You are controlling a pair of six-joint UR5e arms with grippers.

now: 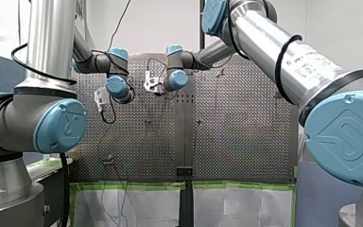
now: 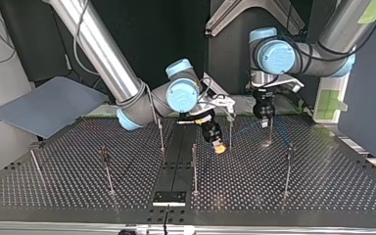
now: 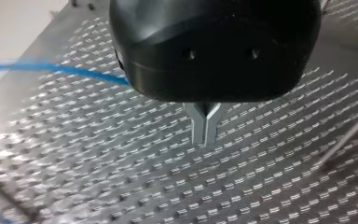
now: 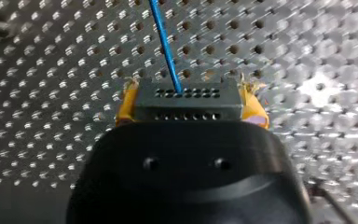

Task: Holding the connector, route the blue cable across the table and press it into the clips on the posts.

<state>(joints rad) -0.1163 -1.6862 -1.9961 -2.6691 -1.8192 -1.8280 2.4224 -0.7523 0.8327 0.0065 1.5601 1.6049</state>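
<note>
Since the right gripper (image 4: pixel 189 91) is closed by its yellow pads (image 4: pixel 127 105) on the two ends of the connector (image 4: pixel 186 100), the step in hand seems to be carrying the cable's head over the table (image 4: pixel 51 70) toward a post. To do it well, I would hold the block level and firmly, so it cannot twist between the pads. I would also lead the blue cable (image 4: pixel 164 42) with a little slack and bring it down onto a clip from above instead of dragging it sideways against the thin rod. The left gripper (image 3: pixel 205 133) has its metal fingers (image 3: pixel 198 126) pressed together with nothing visible between the tips. It could serve to push the cable home. The cable passes close beside its body, toward the left of the left wrist view.

The connector is a dark grey rectangular block with rows of small holes in its face. The cable is thin and bright blue, leaves the block near its middle and runs straight ahead over the perforated plate. In the top view it shows only faintly, arcing low on the far right part of the table among the posts (image 2: pixel 194 166). The clips on them are too small to make out.
</note>
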